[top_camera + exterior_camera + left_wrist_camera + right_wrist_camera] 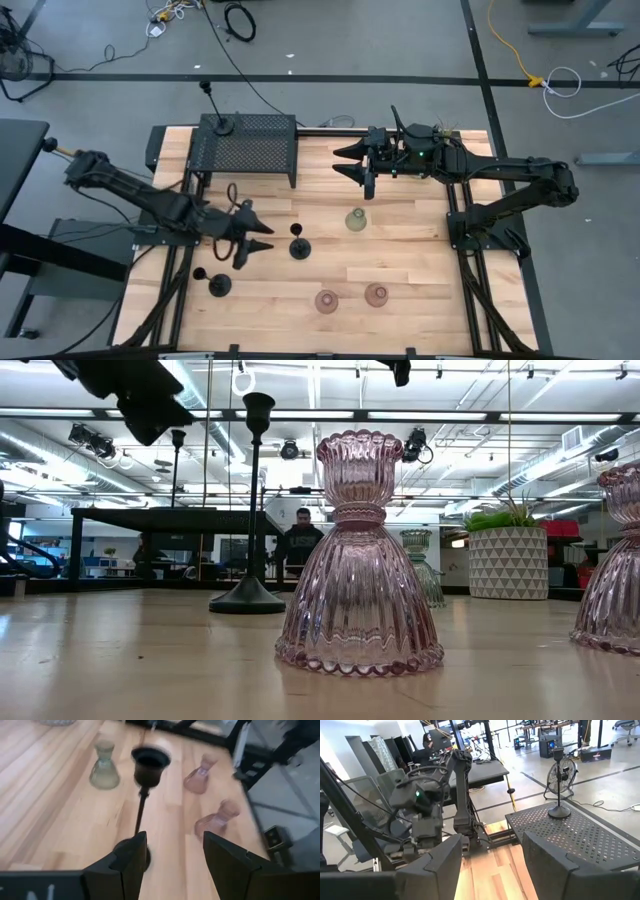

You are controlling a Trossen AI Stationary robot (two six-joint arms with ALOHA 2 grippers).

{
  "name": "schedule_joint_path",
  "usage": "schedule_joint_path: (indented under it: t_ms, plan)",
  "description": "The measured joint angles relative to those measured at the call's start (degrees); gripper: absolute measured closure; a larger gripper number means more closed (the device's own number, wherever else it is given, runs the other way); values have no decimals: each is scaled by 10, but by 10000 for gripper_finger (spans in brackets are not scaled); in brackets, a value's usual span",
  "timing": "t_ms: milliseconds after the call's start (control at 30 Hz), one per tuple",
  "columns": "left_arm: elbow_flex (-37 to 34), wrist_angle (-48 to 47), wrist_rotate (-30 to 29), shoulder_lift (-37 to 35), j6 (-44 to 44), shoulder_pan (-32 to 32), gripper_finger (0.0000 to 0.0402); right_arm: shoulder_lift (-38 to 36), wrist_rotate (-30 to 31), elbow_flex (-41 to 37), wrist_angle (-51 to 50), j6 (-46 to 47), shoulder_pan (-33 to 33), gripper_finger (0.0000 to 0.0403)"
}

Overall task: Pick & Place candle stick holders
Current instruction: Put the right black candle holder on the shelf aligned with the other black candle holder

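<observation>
Three black holders stand upright: one (pixel 299 247) mid-table, one (pixel 218 285) near the left front, and one (pixel 222 125) on the black mesh box (pixel 247 145). A pale green glass holder (pixel 356 219) stands at the centre. Two pinkish ones (pixel 326 300) (pixel 376 294) stand near the front. My left gripper (pixel 264 238) is open, just left of the mid-table black holder (pixel 142 785), whose base is partly behind one finger. My right gripper (pixel 348 161) is open and empty, right of the mesh box (pixel 570 835).
A green plant in a patterned white pot (pixel 510 560) stands at the far right. The mesh box takes up the far left of the table. A person (pixel 300 545) shows in the room beyond the table. Bare wood lies between the holders.
</observation>
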Motion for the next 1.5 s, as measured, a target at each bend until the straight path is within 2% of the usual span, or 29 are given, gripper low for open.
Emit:
schedule_joint_path:
  t_ms: [400,767,1267,1500]
  plan:
    - [0,74,-38,107,0,-4,203,0,0,0,0,-2,0,195]
    - [0,162,-119,180,0,-3,203,0,-4,0,0,-3,0,195]
    - [0,201,-140,230,-15,4,203,0,-16,0,0,-15,0,195]
    - [0,217,-125,233,-17,27,235,0,-16,0,2,-15,0,195]
